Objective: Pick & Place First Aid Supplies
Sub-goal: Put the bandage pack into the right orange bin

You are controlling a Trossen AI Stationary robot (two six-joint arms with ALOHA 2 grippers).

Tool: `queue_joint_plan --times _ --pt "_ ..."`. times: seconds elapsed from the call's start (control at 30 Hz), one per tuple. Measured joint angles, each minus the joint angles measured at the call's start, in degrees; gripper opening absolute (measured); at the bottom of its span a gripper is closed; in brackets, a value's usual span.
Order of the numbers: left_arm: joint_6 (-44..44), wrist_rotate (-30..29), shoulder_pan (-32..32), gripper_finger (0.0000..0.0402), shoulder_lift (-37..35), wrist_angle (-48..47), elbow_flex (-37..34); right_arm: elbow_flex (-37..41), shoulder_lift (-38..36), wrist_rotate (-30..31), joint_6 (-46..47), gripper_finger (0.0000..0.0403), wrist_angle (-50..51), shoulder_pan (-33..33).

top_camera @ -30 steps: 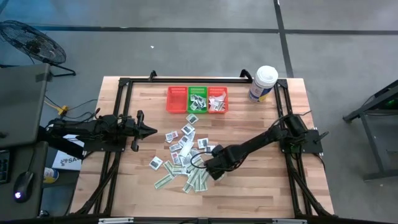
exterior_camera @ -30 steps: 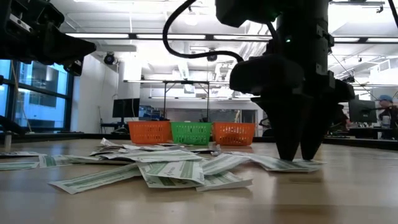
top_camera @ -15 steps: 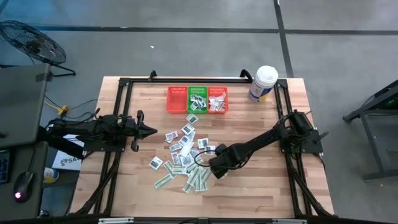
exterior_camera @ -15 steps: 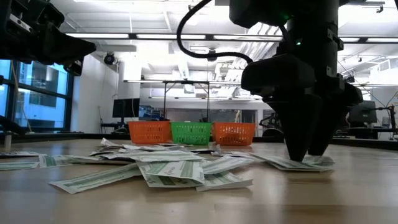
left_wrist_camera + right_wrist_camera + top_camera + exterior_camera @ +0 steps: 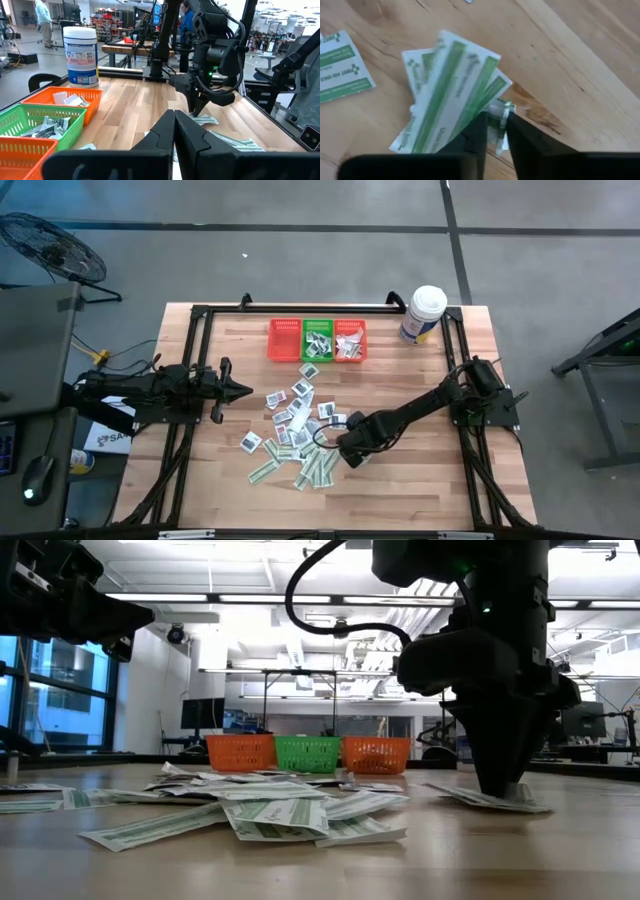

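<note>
Green-and-white strip packet (image 5: 451, 95) at frame centre sits pinched between my right gripper (image 5: 495, 131) fingers on the table (image 5: 580, 60); I should lift slowly, while my left gripper (image 5: 173, 131) waits clenched.

Grey floor (image 5: 300, 260); ceiling strip lights (image 5: 250, 598); windows (image 5: 45, 690).

Overhead, table-level, two wrist views
</note>
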State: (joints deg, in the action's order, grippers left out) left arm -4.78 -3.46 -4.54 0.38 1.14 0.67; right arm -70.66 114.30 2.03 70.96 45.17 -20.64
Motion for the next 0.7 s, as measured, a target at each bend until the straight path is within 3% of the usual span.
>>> queue_joint_plan --times 0.17,0.5,0.7 --pt "0.0 0.0 0.0 0.0001 0.0 0.0 0.0 0.3 -2.2 1.8 -2.6 0.0005 1.0 0.1" --pt "0.0 0.0 0.0 0.0001 0.0 0.0 0.0 0.4 -11.6 7.1 -7.7 0.0003 2.5 0.4" --pt "0.0 0.0 0.0 0.0001 0.0 0.0 0.0 0.3 -19.6 16.8 -11.5 0.0002 4.8 0.9"
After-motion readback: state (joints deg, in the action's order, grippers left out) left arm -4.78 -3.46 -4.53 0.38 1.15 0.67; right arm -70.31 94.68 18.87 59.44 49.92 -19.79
